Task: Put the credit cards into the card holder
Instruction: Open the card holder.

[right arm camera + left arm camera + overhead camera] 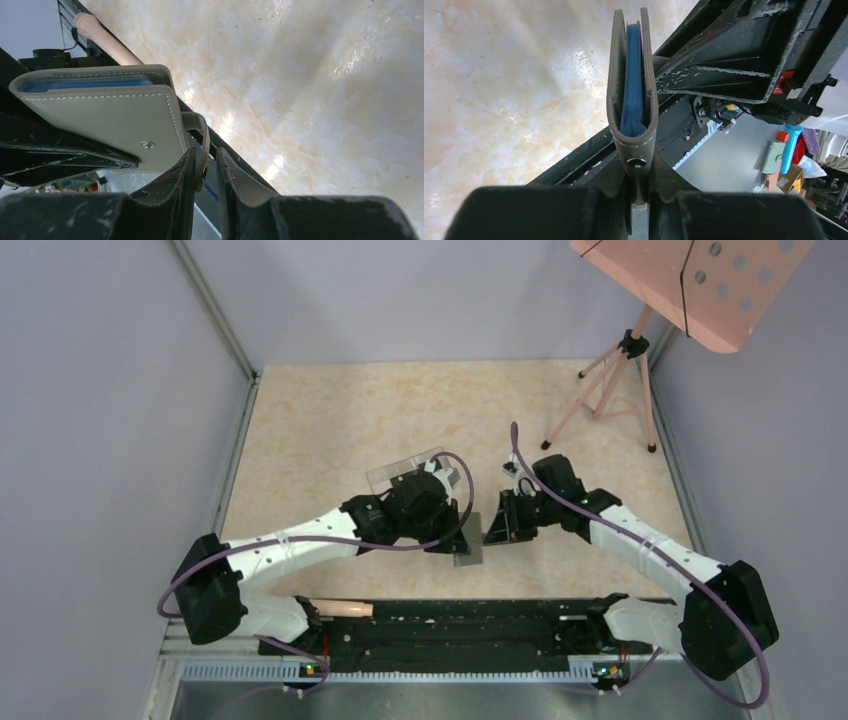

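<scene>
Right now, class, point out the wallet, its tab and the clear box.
wallet [100, 117], right wrist view, gray outer face.
tab [196, 119], right wrist view, top bend of strap.
clear box [392, 473], top view, bare left part.

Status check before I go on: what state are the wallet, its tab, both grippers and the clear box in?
wallet: folded almost shut, held on edge, blue lining showing.
left gripper: shut on the wallet's snap end.
tab: sticking out, between the right fingers.
right gripper: jaws narrow around the tab; firm grip not clear.
clear box: resting on the table, partly under the left arm; lid state unclear.
</scene>
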Motion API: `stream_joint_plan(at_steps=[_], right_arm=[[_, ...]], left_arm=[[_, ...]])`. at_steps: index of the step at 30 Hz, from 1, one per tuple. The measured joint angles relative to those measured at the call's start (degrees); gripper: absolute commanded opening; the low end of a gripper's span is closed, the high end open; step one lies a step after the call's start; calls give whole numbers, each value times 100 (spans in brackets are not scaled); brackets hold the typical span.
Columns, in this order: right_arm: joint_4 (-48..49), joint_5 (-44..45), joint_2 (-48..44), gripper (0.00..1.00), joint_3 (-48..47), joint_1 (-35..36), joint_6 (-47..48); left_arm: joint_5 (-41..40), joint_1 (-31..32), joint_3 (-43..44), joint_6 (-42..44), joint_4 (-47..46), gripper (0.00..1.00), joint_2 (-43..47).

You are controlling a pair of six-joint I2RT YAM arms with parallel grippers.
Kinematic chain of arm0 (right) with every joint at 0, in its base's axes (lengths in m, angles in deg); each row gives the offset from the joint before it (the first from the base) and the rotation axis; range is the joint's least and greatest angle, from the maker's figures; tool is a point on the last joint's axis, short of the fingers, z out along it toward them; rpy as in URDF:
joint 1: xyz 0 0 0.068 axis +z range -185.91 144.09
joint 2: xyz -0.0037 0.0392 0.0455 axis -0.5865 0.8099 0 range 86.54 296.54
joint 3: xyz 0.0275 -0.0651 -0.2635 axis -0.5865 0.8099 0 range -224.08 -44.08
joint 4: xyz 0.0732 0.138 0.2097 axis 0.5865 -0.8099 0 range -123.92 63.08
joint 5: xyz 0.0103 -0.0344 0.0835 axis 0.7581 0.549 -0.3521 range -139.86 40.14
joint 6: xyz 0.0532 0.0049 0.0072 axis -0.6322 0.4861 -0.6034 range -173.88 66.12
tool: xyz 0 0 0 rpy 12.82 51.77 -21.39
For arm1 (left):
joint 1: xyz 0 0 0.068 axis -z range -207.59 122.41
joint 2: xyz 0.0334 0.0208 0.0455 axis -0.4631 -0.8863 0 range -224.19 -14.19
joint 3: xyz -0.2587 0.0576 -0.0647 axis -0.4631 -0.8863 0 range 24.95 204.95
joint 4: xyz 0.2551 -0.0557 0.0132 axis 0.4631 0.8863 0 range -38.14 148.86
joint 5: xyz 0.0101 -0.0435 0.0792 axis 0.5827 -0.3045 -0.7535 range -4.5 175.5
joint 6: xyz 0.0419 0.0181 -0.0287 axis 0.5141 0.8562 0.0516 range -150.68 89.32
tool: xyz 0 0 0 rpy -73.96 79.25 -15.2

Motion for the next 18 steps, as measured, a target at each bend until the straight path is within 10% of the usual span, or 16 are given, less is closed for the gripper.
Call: stream_joint_plan(at_steps=[13,18], right_arm=[[129,-175,50,0,0,0,122],[216,-334,-7,0,-13,0,166]], left_arm=[[146,0,-55,48,-160,0,79],[-24,0,-87,96,-85,53,260]])
